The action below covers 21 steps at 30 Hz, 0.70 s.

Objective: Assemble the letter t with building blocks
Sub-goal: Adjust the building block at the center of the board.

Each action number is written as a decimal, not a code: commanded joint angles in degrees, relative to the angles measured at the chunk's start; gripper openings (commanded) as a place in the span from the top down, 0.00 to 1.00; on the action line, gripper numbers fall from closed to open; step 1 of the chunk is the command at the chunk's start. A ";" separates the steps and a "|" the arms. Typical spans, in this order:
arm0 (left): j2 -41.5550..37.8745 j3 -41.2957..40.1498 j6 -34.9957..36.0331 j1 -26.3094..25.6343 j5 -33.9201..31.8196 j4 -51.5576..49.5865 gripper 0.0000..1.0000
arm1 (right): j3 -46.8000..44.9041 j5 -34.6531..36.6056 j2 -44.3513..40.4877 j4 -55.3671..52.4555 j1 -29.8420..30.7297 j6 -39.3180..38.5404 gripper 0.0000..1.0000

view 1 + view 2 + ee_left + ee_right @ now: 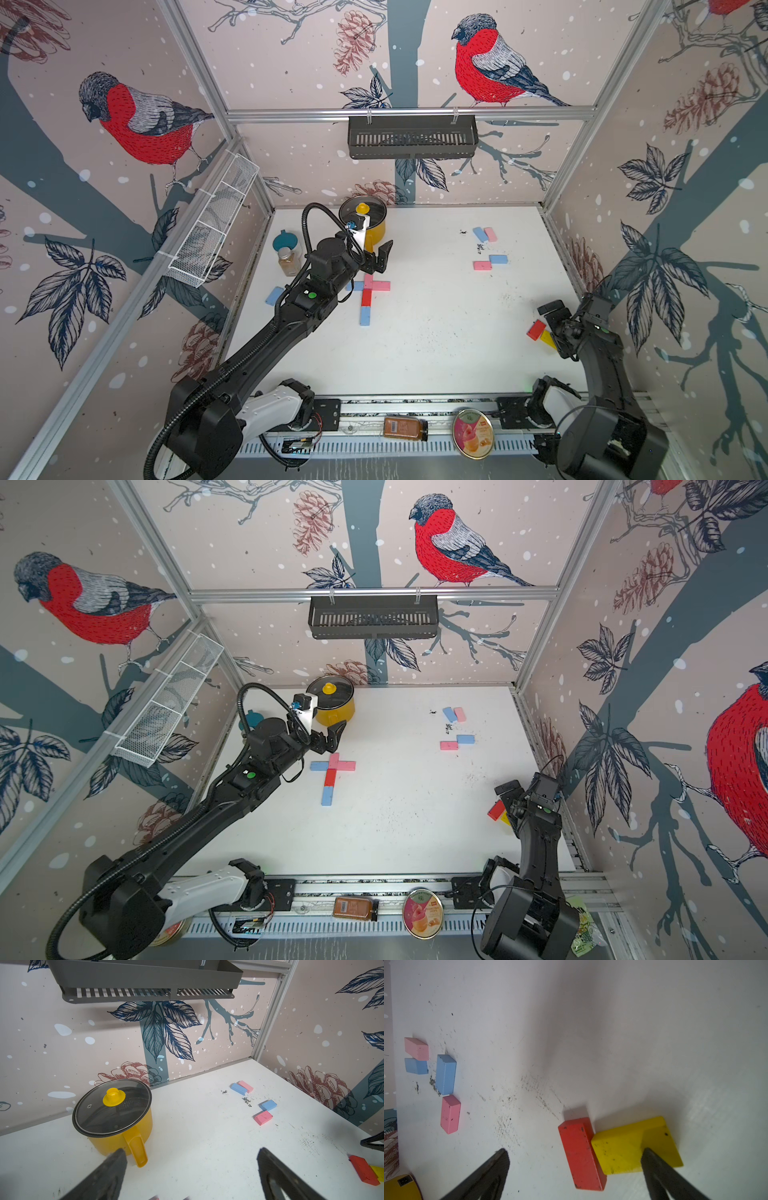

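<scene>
Hands at full spread, empty: left hand (379, 258), right hand (552, 331).

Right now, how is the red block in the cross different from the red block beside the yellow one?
The red block in the cross sits straight, end to end between a pink block and a blue block; the other red block lies slanted, touching only the yellow block. The first is near the left fingers, the second near the right fingers. Both are red, same shape, not held.
</scene>
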 commanded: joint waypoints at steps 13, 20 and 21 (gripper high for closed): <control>0.95 1.23 0.34 0.01 -2.30 -0.45 0.03 | 0.95 4.19 -1.30 -8.95 1.17 6.89 0.00; 1.41 1.46 0.43 -0.03 -2.92 -0.86 0.03 | -0.76 4.76 0.91 -5.78 1.45 7.08 0.00; 1.48 1.46 0.46 -0.06 -2.92 -0.86 0.03 | -0.85 4.76 1.35 -5.29 1.45 6.92 0.01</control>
